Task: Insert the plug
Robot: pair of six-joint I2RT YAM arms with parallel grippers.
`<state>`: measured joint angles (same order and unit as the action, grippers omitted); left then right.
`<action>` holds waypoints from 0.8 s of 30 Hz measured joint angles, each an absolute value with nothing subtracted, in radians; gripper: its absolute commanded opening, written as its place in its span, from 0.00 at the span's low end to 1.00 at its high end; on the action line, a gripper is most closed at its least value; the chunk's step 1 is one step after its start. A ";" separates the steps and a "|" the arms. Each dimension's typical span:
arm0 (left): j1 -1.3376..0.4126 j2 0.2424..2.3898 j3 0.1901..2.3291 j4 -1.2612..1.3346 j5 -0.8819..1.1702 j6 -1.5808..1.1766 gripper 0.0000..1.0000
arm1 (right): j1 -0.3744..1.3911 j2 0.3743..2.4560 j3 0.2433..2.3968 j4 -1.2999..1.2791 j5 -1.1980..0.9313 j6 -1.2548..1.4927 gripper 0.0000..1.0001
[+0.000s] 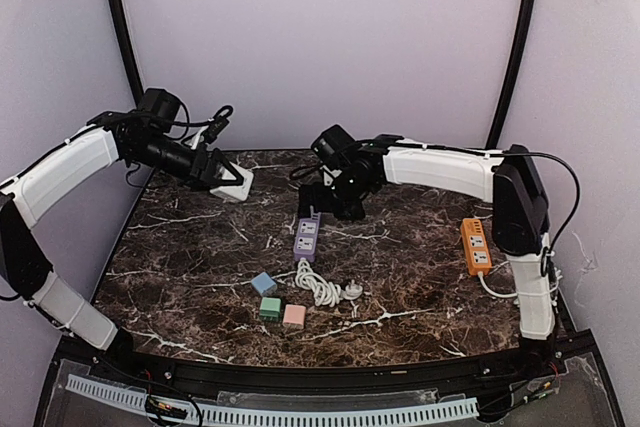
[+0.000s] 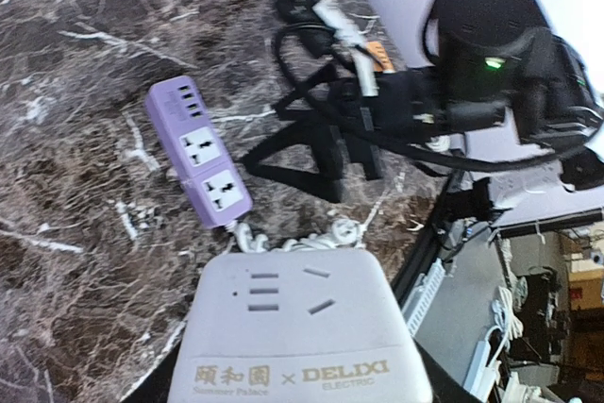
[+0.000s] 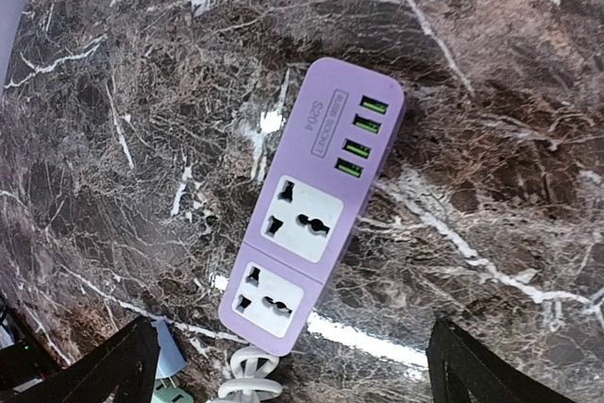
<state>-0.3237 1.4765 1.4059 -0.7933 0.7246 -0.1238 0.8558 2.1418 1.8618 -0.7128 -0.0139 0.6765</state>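
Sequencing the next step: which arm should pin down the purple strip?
Right. Its open hand hovers directly over the purple strip, with a finger on each side of its cord end. The left hand is raised well off to the side and is holding the white adapter.

Tabletop (image 1: 200, 267): dark brown marble with white veins, glossy. The right wrist view catches a bright glare streak (image 3: 363, 339) on it. Walls (image 1: 320, 47) are plain pale lilac across the back and both sides. Left pole (image 1: 117, 17) and right pole (image 1: 518, 47), black and curved, rise at the rear corners. White slotted duct (image 1: 300, 413) along the near edge. Light soft, even.
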 measured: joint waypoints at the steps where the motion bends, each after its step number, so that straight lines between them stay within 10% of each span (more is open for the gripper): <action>1: -0.323 1.463 1.389 -0.778 0.760 -0.122 0.01 | 0.853 2.155 1.870 -0.714 -0.034 0.685 0.99; 17: -0.327 1.439 1.350 -0.752 0.785 -0.111 0.01 | 0.843 2.395 2.078 -0.796 -0.185 0.754 0.99; 24: -0.327 1.439 1.348 -0.764 0.733 -0.110 0.01 | 0.849 2.415 2.086 -0.830 -0.177 0.788 0.82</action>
